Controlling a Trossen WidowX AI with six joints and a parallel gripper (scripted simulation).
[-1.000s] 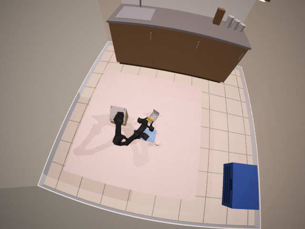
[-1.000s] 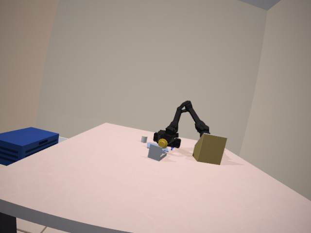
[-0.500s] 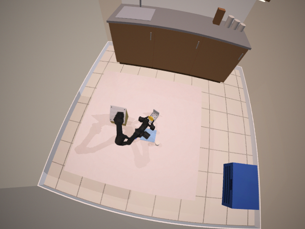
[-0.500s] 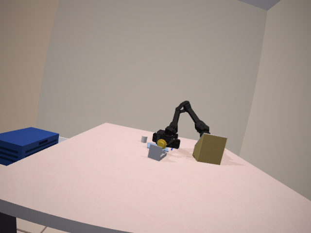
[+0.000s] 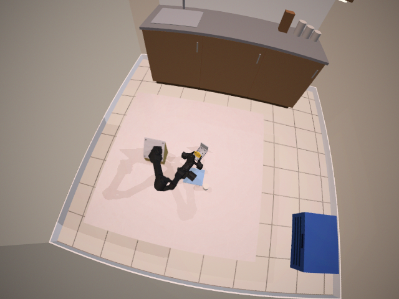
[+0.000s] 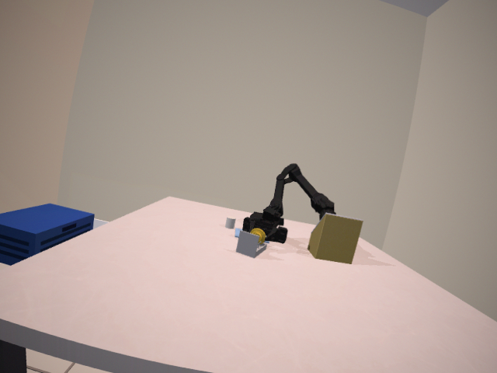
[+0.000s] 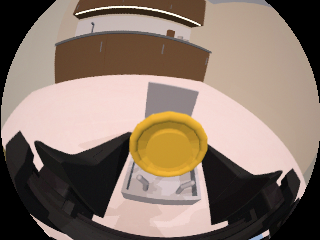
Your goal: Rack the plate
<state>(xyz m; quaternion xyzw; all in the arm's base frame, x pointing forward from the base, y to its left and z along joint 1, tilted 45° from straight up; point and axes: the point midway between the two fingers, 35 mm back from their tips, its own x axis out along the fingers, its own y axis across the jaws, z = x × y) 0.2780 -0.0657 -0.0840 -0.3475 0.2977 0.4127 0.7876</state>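
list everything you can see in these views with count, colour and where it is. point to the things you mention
plate [image 5: 197,154] [image 6: 258,235] [image 7: 169,145]: one, yellow, between the gripper's fingers, at the dish rack
dish rack [image 5: 203,149] [image 6: 247,243] [image 7: 161,198]: one, grey, on the table
cloth-like square [image 5: 199,176]: one, light blue, on the table near the arm
small cylinder [image 5: 205,187] [image 6: 230,222]: one, whitish, beside the blue square
cabinet [image 5: 225,64] [image 7: 130,57]: one, brown with grey top, beyond the table
block [image 5: 286,21]: one, brown, on the cabinet
canisters: three, pale grey, right of the block
slotted box [image 5: 320,243] [image 6: 48,218]: one, blue, off the table
pedestal [image 5: 148,141] [image 6: 338,241]: one, olive with pale top, under the arm
arm [image 5: 157,169] [image 6: 307,184]: one, black, on the pedestal
gripper [image 5: 196,158] [image 6: 261,235] [image 7: 168,143]: one, black, closed on the plate
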